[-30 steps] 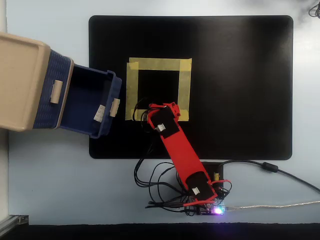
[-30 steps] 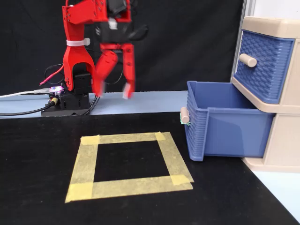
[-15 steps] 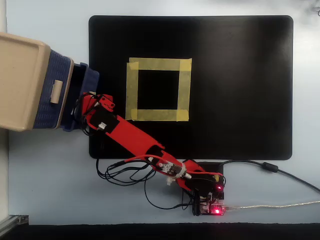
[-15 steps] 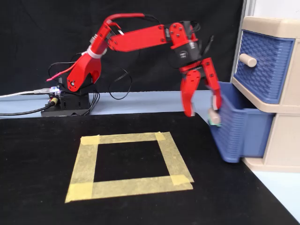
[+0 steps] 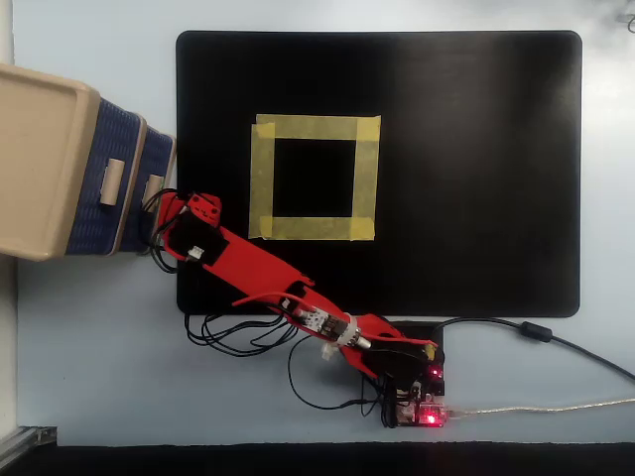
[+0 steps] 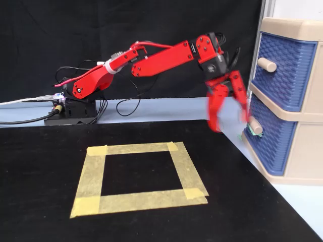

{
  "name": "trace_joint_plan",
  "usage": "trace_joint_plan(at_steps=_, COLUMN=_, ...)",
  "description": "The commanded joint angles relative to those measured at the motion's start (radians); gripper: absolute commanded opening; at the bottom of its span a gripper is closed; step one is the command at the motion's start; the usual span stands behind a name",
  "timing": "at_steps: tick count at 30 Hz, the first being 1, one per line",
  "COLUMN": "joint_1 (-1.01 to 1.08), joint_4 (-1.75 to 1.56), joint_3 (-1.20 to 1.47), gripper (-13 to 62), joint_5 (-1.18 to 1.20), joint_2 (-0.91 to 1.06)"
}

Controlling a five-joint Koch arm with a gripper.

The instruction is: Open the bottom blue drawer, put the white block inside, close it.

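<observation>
The dark-blue woven-texture bottom drawer (image 6: 270, 143), half out of the beige plastic cabinet (image 6: 308, 146) half a second ago and fully pulled out a second ago, now sits pushed in. In the fixed view its front stands nearly flush with the cabinet's frame. In the overhead view only a narrow strip of blue (image 5: 157, 183) shows beyond the upper blue drawer (image 5: 104, 178), where a long open tray projected over the mat earlier.

The red hobby arm (image 6: 161, 55) has stretched further toward the cabinet than in the previous frames. It reaches from its base at the back edge of the black mat (image 6: 50, 191) across to the drawer front. Its red gripper (image 6: 233, 124) points downward with the jaws spread apart. One finger (image 6: 216, 112) hangs clear in front of the drawer. The other is blurred and lies right at the small beige handle (image 6: 255, 126), so contact cannot be judged for certain. Nothing is clamped between them.

The small white block, seen lying inside the open drawer a second ago, is no longer visible in either view, and the drawer's interior is hidden. The upper blue drawer is closed as before, its beige handle (image 6: 266, 64) sticking out, and its contents cannot be seen either.

The square outline of yellow masking tape (image 6: 139, 176) on the mat is unchanged and encloses bare mat. Black cables (image 5: 248, 337) trail beside the arm's base on the pale blue table (image 5: 99, 377).
</observation>
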Motion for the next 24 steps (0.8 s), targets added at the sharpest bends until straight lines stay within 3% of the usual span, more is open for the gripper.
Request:
trace_joint_plan(at_steps=1, joint_1=0.098, joint_4=0.268, joint_3=-0.021, gripper=34.4, joint_5=0.015, joint_2=0.247)
trace_joint_plan(at_steps=6, joint_1=0.322, joint_4=0.255, joint_3=0.356, gripper=34.1, joint_5=0.324, joint_2=0.614)
trace_joint_plan(at_steps=13, joint_1=0.726, joint_4=0.08, joint_3=1.353, gripper=33.7, joint_5=0.841, joint_2=1.112)
trace_joint_plan(at_steps=19, joint_1=0.756, joint_4=-0.394, joint_3=2.217, gripper=34.1, joint_5=0.93, joint_2=1.543)
trace_joint_plan(at_steps=21, joint_1=0.761, joint_4=-0.471, joint_3=2.401, gripper=34.4, joint_5=0.93, joint_2=1.589)
trace_joint_plan(at_steps=24, joint_1=0.764, joint_4=-0.443, joint_3=2.459, gripper=34.3, joint_5=0.919, joint_2=1.592)
